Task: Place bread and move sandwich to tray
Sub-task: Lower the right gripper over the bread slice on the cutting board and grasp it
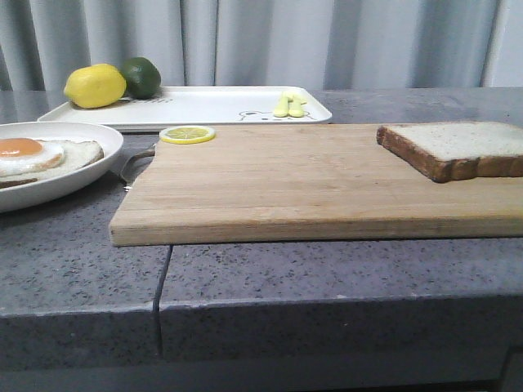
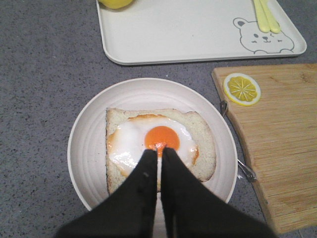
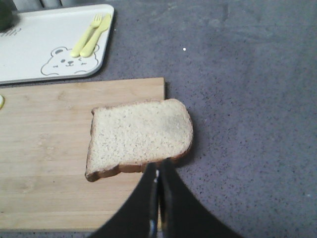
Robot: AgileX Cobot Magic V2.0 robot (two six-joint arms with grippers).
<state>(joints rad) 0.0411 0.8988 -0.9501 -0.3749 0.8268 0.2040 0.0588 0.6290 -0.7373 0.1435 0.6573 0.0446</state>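
Observation:
The bread (image 1: pixel 458 147) lies on the right end of the wooden cutting board (image 1: pixel 294 180), its right end over the board's edge. In the right wrist view my right gripper (image 3: pixel 158 166) is shut and empty, hovering over the near crust of the bread (image 3: pixel 141 134). The sandwich (image 1: pixel 41 155), a bread slice with a fried egg on top, lies on a round white plate (image 1: pixel 82 175) at the left. My left gripper (image 2: pixel 159 151) is shut and empty above the sandwich (image 2: pixel 198 139), its tips over the yolk. The white tray (image 1: pixel 221 104) with the bear drawing lies behind the board. Neither gripper shows in the front view.
On the tray are a lemon (image 1: pixel 94 86), a lime (image 1: pixel 141 76) and a yellow fork and spoon (image 1: pixel 290 106). A lemon slice (image 1: pixel 187 134) lies on the board's far left corner. A metal loop (image 2: pixel 246 171) sticks out between plate (image 2: pixel 89 144) and board (image 2: pixel 282 148).

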